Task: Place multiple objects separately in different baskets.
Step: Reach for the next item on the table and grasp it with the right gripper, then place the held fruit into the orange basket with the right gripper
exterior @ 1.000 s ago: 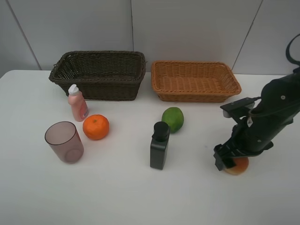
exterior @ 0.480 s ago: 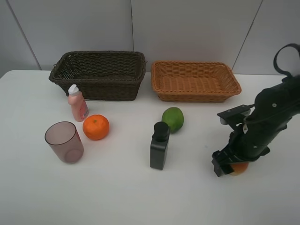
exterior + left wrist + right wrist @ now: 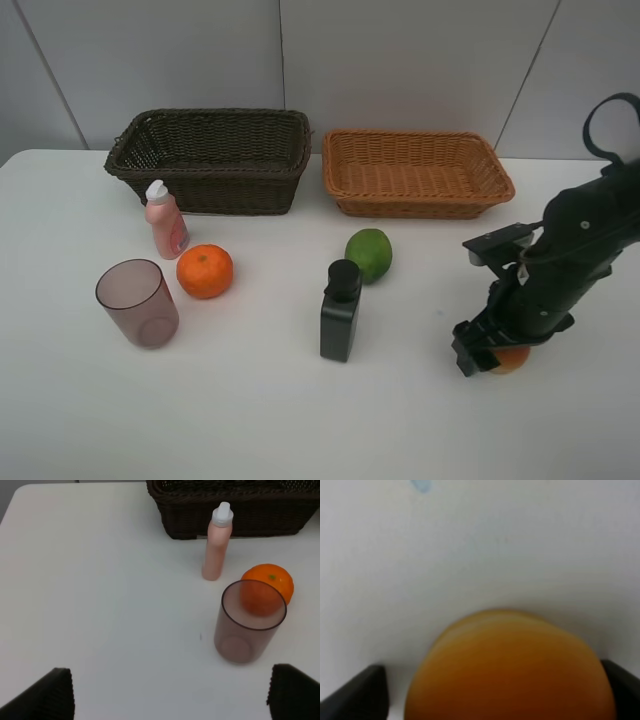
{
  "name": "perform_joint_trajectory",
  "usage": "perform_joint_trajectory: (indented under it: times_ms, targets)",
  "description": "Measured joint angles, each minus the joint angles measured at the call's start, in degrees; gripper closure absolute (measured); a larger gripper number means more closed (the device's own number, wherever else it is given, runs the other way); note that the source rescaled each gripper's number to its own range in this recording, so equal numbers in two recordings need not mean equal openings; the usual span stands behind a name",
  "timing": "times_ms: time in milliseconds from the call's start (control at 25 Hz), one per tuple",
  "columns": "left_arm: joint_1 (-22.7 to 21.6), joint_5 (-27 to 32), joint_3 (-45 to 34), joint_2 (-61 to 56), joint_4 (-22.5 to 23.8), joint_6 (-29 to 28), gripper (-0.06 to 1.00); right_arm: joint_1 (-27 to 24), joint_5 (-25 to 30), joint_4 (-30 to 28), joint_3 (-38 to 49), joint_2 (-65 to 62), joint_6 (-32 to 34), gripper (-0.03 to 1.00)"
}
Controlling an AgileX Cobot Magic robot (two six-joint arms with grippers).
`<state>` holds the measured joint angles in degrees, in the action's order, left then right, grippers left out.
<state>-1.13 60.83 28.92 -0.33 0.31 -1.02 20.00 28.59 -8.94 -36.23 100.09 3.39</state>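
Right wrist view: grasping step; right gripper (image 3: 487, 690) straddles the peach (image 3: 510, 665), fingers wide, unclamped; fruit lies lower right of exterior view; next, close gently, lift toward the tan basket (image 3: 420, 207); left gripper (image 3: 170, 695) gapes idle.

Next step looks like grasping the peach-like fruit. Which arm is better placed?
Right. The right end effector is down at the peach-like fruit, open fingers on either side of it. The left end effector hangs open far off, near the mauve cup and orange.
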Motion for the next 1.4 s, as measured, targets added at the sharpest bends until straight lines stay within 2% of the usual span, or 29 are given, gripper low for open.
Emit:
perform_joint_trajectory:
  times_ms: [80, 160, 1400]
  targets:
    - [0.0, 0.0, 0.0, 0.0, 0.0, 0.0, -0.06, 0.0, -0.11, -0.05, 0.0, 0.0, 0.0, 0.25]
    - [0.0, 0.0, 0.0, 0.0, 0.0, 0.0, -0.06, 0.0, -0.18, -0.11, 0.0, 0.0, 0.0, 0.54]
    - [0.0, 0.0, 0.0, 0.0, 0.0, -0.02, -0.06, 0.0, -0.45, -0.28, 0.0, 0.0, 0.0, 0.53]
